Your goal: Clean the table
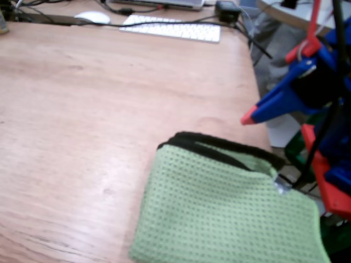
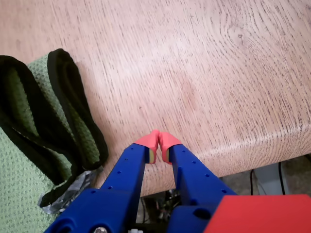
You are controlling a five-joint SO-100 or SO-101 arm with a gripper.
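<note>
The reddish-brown wooden table [image 1: 93, 109] fills most of the fixed view and the wrist view [image 2: 204, 63]. A folded green waffle cloth with a black hem [image 1: 219, 208] lies on it near the front right edge; it shows at the left of the wrist view [image 2: 29, 145]. My blue gripper with red tips [image 1: 249, 116] hangs above the table's right edge, just beyond the cloth's far corner. In the wrist view the gripper [image 2: 159, 141] is shut with nothing between its tips.
A white keyboard [image 1: 173, 28], a white mouse [image 1: 92, 17], a black adapter [image 1: 227, 11] and cables lie along the table's far edge. A crumpled silvery scrap [image 2: 68, 191] sticks out under the cloth's corner. A pale round-edged table [image 1: 290, 13] stands beyond, at top right.
</note>
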